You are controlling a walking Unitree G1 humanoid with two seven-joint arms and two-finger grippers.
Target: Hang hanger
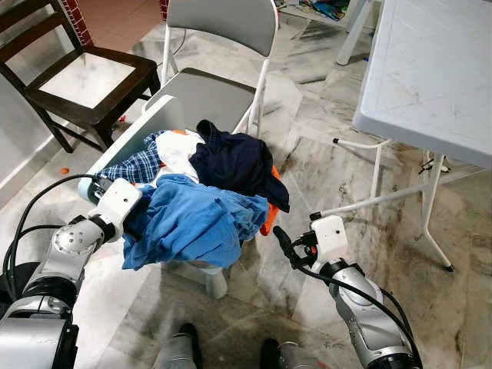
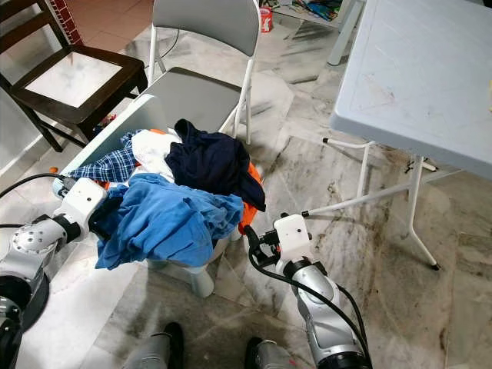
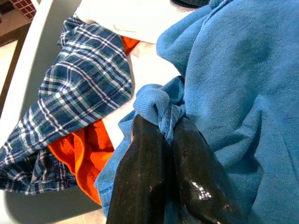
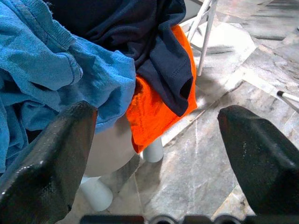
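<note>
Two black robot feet at the bottom edge of the head views, on grey-veined marble floor

Left gripper: left of centre in the head views; fingers pressed together, pinching a fold of the crumpled blue cotton garment that tops the pile

Right gripper: lower centre-right, beside the pile and apart from it; fingers spread wide with nothing between them

Laundry pile: white plastic stool or basket on short legs, carrying the blue garment, a navy shirt, a blue plaid shirt, a white cloth and an orange cloth

Surroundings: grey folding chair at upper centre, dark wooden chair at upper left, white plastic table at upper right

Task's thing: no hanger can be made out, nor any rail to hang it on

Progress, as judged: early; a garment is gripped, but fitting it to a hanger and hanging it look to be left

Differences between views: left wrist view gives the pinch on the blue fold, which the head views hide behind the wrist housing; right wrist view gives the wide gap between its fingers and the orange cloth hanging under the navy shirt; head views give the room's layout
</note>
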